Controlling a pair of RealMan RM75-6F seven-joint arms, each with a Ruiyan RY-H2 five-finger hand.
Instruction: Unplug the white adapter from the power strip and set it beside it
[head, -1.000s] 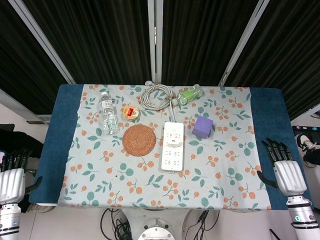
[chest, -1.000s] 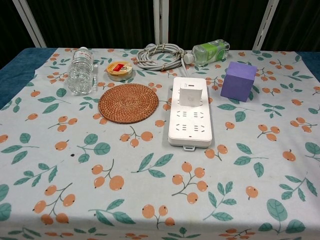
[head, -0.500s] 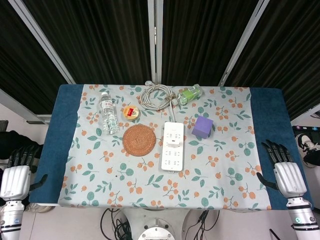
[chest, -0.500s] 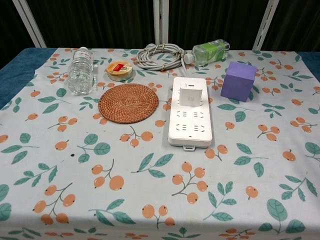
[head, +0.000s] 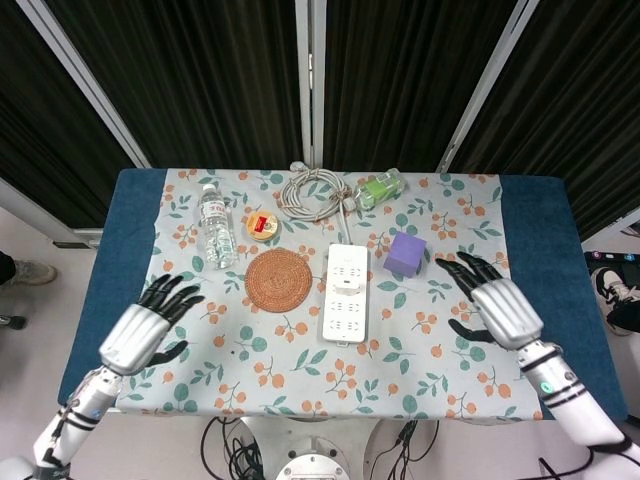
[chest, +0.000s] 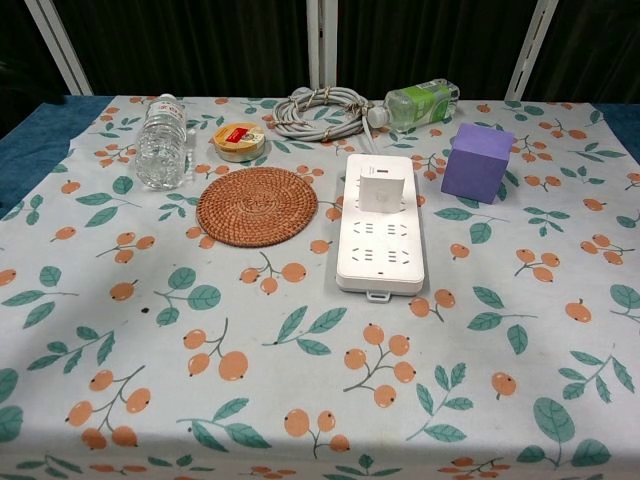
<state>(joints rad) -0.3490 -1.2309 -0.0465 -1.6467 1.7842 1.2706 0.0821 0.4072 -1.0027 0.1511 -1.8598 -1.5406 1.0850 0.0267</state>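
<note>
A white power strip lies lengthwise in the middle of the floral cloth. A small white adapter stands plugged into its middle sockets. My left hand hovers over the cloth's front left, fingers spread, holding nothing. Over the right side, my right hand is likewise spread and empty, well to the right of the strip. Neither hand shows in the chest view.
A round woven coaster lies left of the strip and a purple cube right of it. A water bottle, a tape roll, the coiled cable and a green bottle sit along the back.
Both hands have come in from the table's front corners over the cloth, the left toward the coaster side, the right toward the cube. The strip and adapter have not moved.
</note>
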